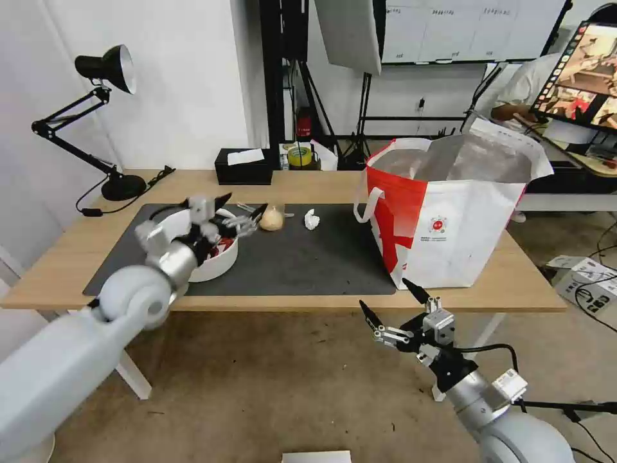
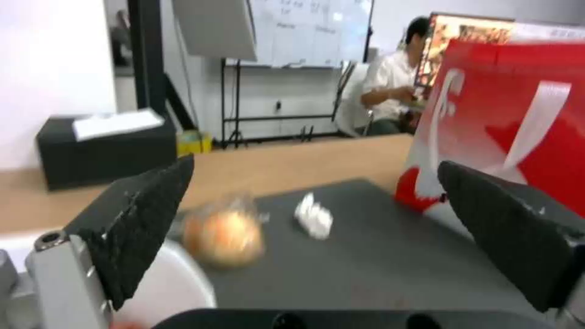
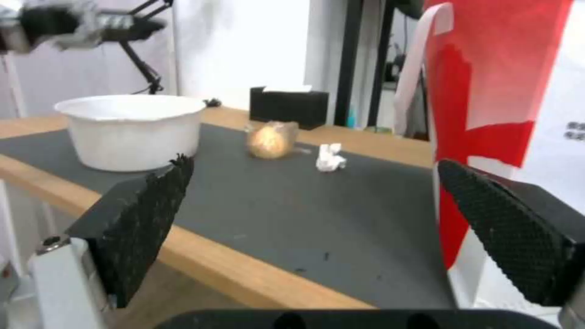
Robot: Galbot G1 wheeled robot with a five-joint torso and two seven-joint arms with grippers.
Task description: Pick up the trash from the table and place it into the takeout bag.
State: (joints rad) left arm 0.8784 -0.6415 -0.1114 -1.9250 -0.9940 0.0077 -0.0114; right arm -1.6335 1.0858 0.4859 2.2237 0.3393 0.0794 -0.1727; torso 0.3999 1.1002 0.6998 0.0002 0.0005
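Observation:
A white bowl with red shells sits at the left of the dark mat on the table. My left gripper hovers open just above the bowl's far rim, holding nothing. Just beyond its fingertips lies a clear bag with a tan lump. A small crumpled tissue lies a little further right. The takeout bag stands open at the table's right end. My right gripper hangs open above table height, just in front of the table's front edge, near the bag's corner.
A black tissue box stands along the table's far edge, and a roll of tape sits behind the table. A black desk lamp occupies the far left corner. A person sits beyond the bag. Boxes and cables lie on the floor at right.

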